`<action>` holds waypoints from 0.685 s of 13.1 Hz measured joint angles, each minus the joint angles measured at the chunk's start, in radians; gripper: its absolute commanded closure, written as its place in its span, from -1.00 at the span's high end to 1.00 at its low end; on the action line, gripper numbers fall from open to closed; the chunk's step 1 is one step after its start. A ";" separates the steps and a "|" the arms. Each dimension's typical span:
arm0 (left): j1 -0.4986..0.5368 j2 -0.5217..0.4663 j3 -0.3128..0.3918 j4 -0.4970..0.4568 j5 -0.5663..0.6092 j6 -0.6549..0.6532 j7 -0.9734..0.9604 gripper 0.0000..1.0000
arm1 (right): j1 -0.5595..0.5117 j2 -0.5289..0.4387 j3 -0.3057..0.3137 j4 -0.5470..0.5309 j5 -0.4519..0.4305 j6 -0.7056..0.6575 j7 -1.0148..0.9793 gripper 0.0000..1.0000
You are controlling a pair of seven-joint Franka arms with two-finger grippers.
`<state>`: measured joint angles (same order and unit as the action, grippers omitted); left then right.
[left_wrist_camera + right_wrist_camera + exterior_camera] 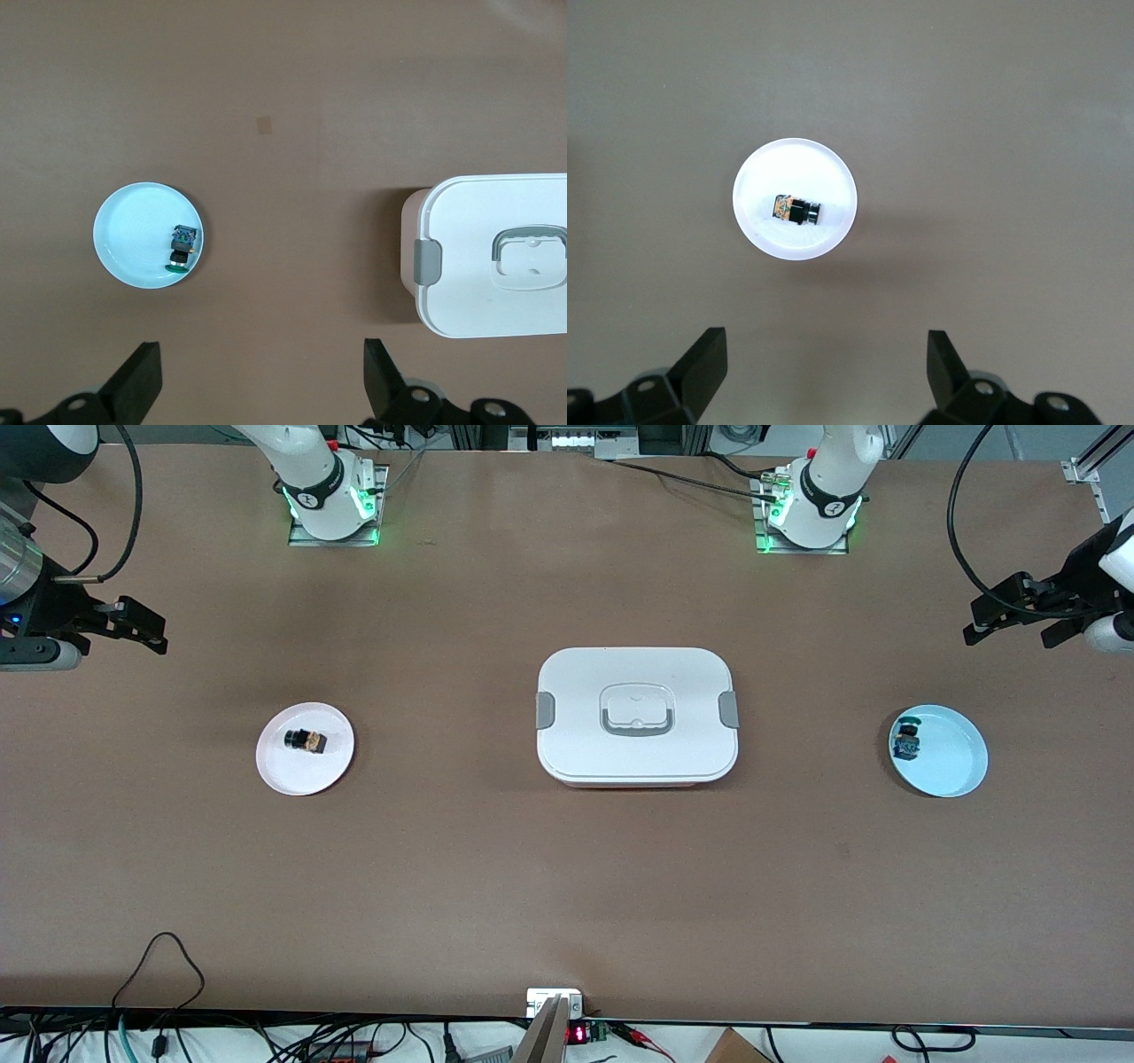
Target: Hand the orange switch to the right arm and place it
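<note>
My left gripper (1019, 620) hangs wide-jawed at the frame's right edge, my right gripper (133, 624) likewise at its left edge. The orange switch (306, 740) lies on the white plate (332, 766); centre, a lidded white box (585, 691); a blue-green part (906, 740) on the blue plate (961, 766).

A robotics lab: two white arms (310, 478) bolted by green-lit bases to a brown table (567, 868), with cables (159, 1036) and electronics (576, 1032) along its edge.
</note>
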<state>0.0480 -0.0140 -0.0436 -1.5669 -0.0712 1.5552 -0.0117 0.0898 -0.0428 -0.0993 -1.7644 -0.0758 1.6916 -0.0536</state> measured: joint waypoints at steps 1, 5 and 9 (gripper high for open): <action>0.000 0.000 0.000 0.000 0.000 -0.001 0.000 1.00 | 0.000 0.000 0.000 0.002 0.001 0.000 0.000 1.00; 0.001 0.000 0.000 0.000 0.000 -0.002 0.000 1.00 | -0.001 0.000 0.000 0.013 0.001 -0.001 0.018 1.00; 0.001 0.000 0.000 0.000 0.000 -0.006 0.000 1.00 | -0.001 0.000 0.000 0.021 0.002 -0.011 0.033 1.00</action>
<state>0.0486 -0.0137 -0.0432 -1.5666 -0.0712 1.5497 -0.0117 0.0885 -0.0428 -0.0995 -1.7432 -0.0742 1.6810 -0.0207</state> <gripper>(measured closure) 0.000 0.000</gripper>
